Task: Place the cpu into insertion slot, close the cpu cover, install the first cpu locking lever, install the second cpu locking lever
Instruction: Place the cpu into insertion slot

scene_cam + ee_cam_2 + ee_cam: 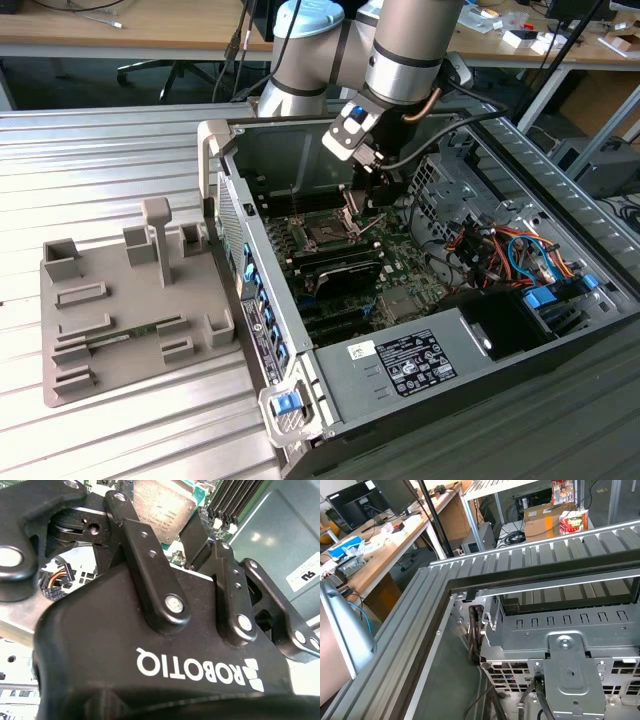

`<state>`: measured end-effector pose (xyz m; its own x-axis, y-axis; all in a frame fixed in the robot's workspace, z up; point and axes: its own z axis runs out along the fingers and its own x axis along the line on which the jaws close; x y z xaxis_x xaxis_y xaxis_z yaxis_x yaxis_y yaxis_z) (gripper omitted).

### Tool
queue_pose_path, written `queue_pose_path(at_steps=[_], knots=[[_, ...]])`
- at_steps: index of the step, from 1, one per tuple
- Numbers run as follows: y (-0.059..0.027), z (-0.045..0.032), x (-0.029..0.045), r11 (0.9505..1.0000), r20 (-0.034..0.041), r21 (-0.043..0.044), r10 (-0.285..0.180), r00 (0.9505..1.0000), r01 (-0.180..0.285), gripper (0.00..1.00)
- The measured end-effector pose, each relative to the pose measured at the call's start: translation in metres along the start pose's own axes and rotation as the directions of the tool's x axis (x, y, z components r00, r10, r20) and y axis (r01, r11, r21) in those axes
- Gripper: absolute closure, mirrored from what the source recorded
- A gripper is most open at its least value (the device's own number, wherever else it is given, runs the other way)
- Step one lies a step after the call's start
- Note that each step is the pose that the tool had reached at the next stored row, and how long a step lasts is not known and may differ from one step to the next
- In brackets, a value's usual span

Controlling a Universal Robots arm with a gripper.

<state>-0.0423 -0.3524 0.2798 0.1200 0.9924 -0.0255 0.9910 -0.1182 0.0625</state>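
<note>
The cpu [162,510], a silver square with a green edge, sits between the black fingers [137,540] of my gripper [157,516], which is shut on it. In the exterior view my gripper [368,195] hangs inside the open computer case, just above and slightly to the exterior view's right of the insertion slot [326,236]. The slot is a dark square socket with a silver rim on the green board, and its middle looks bare. The cpu cover [349,212] stands raised at the socket's right edge. A thin lever [372,226] sticks out beside it.
Black memory slots [235,500] lie near the socket. A power supply [410,360], a bundle of cables [500,250] and a metal drive cage [565,645] crowd the case. Case walls [250,290] surround the board. A grey fixture tray [130,300] lies at the exterior view's left.
</note>
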Motion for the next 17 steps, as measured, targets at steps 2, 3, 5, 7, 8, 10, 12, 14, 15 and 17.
queue_pose_path(at_steps=[2,3,5,7,8,10,12,14,15,17], knots=[[0.0,0.0,0.0,1.0,0.0002,0.0001,0.004,1.0,-0.004,0.46],[0.0,0.0001,0.0,1.0,0.0004,0.0002,0.006,1.0,-0.006,0.46],[0.0,0.0001,0.0,1.0,0.0006,0.0003,0.01,1.0,-0.01,0.46],[0.0,0.0002,0.0,0.9999,0.0008,0.0003,0.013,0.9999,-0.013,0.46],[0.0,0.0002,0.0,0.9999,0.0009,0.0004,0.014,0.9999,-0.014,0.46],[0.0,0.0003,0.0,0.9998,0.0012,0.0005,0.019,0.9998,-0.019,0.46],[0.0,0.0003,0.0,0.9997,0.0014,0.0006,0.022,0.9997,-0.022,0.46],[0.0,0.0004,0.0,0.9996,0.0018,0.0007,0.028,0.9996,-0.028,0.46],[0.0,0.0005,0.0,0.9995,0.002,0.0008,0.032,0.9995,-0.032,0.46],[0.0,0.0005,0.0,0.9994,0.0022,0.0009,0.035,0.9994,-0.035,0.46]])
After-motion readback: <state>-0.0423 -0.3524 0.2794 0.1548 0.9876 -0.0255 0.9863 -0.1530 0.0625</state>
